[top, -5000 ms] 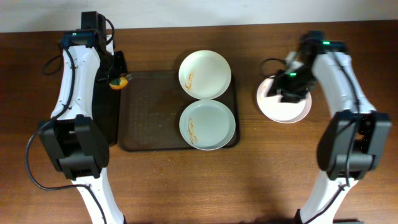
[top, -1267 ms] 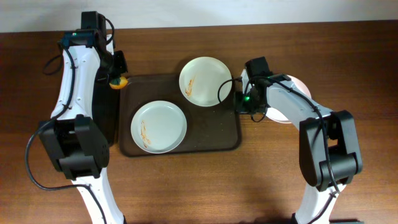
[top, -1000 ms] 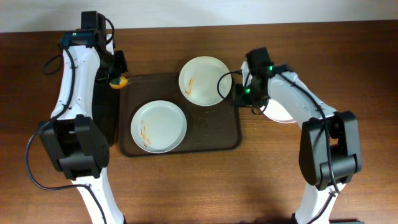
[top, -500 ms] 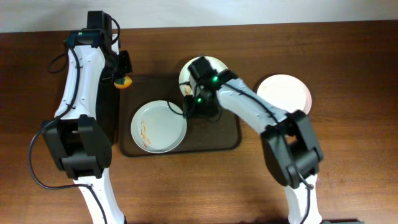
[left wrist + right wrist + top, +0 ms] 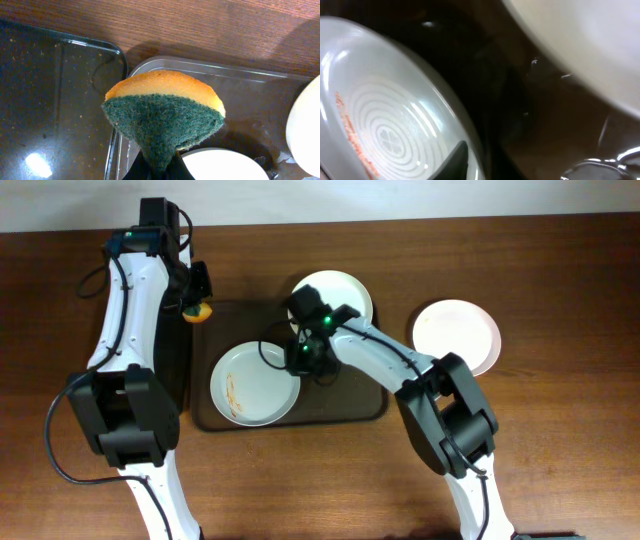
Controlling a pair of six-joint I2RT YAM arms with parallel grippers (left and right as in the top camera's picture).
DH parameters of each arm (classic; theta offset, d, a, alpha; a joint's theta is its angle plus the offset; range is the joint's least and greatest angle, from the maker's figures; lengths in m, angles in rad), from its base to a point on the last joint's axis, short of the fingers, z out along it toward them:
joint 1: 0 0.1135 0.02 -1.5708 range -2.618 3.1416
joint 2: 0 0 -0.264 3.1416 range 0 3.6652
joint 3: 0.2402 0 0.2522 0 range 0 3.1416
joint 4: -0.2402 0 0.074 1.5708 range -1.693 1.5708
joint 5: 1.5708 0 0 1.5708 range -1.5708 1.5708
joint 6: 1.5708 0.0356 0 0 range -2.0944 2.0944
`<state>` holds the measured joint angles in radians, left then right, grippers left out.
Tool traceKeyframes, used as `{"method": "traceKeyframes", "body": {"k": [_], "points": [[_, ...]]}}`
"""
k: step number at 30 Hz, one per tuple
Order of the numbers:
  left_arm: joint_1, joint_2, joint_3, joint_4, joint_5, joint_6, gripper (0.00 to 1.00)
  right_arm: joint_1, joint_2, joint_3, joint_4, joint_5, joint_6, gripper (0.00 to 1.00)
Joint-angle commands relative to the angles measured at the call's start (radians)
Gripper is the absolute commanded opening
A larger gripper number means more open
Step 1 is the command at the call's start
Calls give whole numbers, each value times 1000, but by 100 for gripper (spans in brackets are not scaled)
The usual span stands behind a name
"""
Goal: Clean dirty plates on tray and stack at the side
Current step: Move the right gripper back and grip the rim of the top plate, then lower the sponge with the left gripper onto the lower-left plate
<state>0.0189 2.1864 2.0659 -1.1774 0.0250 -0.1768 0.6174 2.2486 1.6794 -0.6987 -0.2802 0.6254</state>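
The left end effector is closed tight on a sponge, pinching it into a cone with the green scrubbing face forward and the orange back on top. Only the dark tips of its fingers show at the bottom edge of the left wrist view. The sponge hangs above the spot where a narrow black tray meets the rear left corner of the big brown tray.

The right end effector sits at the right rim of the front plate, which lies on the left half of the brown tray with an orange-brown streak on its left side. In the right wrist view one dark finger lies against that rim. The other finger is out of sight and the picture is blurred, so it cannot be told whether the rim is gripped.

The right arm crosses the second plate, hiding its near left part. That plate sits at the back of the tray, its far edge over the rim.

The third plate lies plain white on the worktop, well to the right of the tray.
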Motion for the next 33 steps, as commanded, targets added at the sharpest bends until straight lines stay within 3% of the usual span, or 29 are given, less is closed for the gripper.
{"method": "traceKeyframes", "body": {"k": [1,7,14,19,25,28,33], "points": [[2,8,-24,-11,-1,6,1,11,29,8,3,61,89,4],[-29,9,-95,-8,83,6,1,11,31,8,11,82,229,4],[-82,9,-261,46,82,100,1,-11,31,8,17,19,191,4],[-82,9,-410,169,57,113,1,-24,31,8,13,3,167,4],[-89,9,-538,359,82,255,1,-24,31,8,18,3,161,4],[-106,9,-547,323,103,314,1,-24,31,8,19,3,157,4],[-128,9,-547,129,114,366,1,-24,31,8,26,3,156,4]]}}
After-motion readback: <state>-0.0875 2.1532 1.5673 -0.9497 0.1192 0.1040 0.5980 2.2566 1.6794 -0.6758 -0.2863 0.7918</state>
